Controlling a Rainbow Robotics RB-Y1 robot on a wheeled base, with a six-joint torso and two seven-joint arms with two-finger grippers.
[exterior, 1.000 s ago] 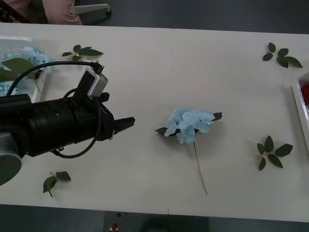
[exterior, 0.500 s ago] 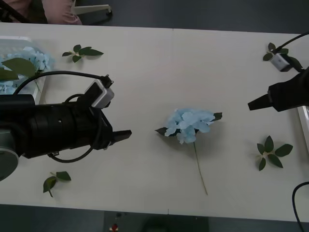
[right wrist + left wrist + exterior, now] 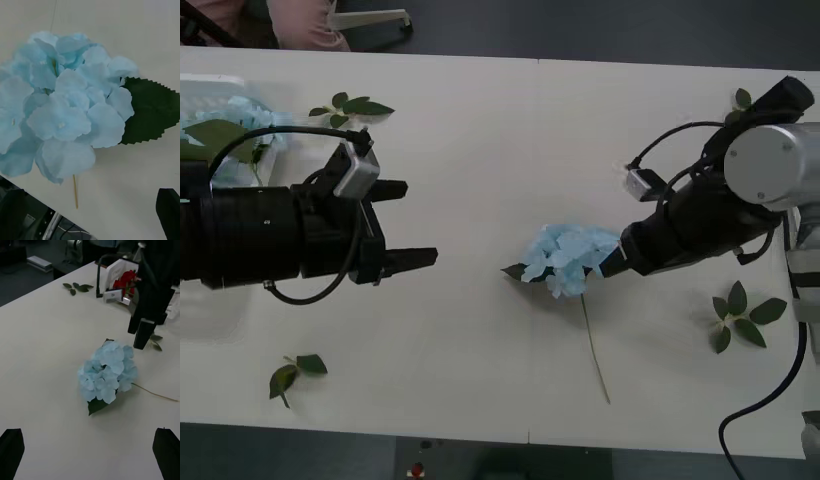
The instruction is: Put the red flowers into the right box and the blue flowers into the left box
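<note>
Lying on the white desk [image 3: 480,150] mid-way between the arms, a blue flower [image 3: 572,257] rests with its stem toward the near edge. The right tool [image 3: 612,262] hangs just over its head, fingers apart, while the left tool [image 3: 408,222], spread wide, points at it from well apart.

White table [image 3: 480,150], dark floor beyond (grey), chair base [image 3: 370,20]
</note>
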